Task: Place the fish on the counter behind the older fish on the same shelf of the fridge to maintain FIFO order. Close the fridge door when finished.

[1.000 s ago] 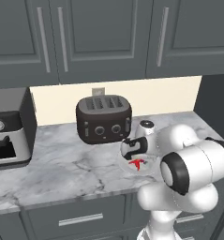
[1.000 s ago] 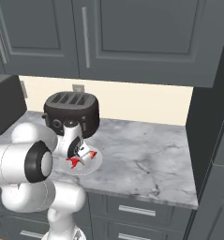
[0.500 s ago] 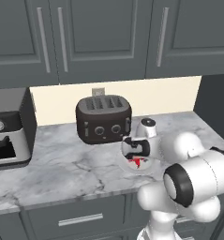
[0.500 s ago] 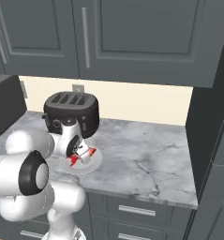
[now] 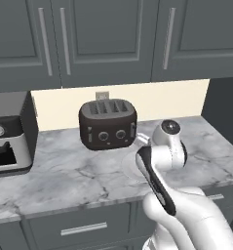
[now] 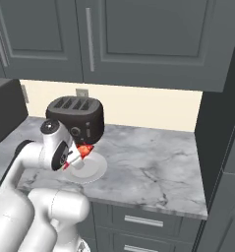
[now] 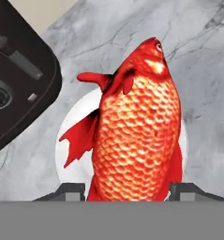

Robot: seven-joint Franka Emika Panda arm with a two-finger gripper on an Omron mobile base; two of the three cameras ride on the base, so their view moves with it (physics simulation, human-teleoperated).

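Clamping down over the last second, my hand (image 7: 127, 193) now grips the fish (image 7: 134, 131) at frame centre, just above its white plate (image 6: 92, 170) on the worktop (image 6: 153, 162); fridge run comes next.

No legible text (anywhere here)

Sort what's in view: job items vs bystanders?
Job items:
- fish, between the jaws of the gripper, over a white plate
- counter

Bystanders:
- toaster, beside the plate
- dark appliance at the counter's left end
- upper cabinets
- drawers under the counter
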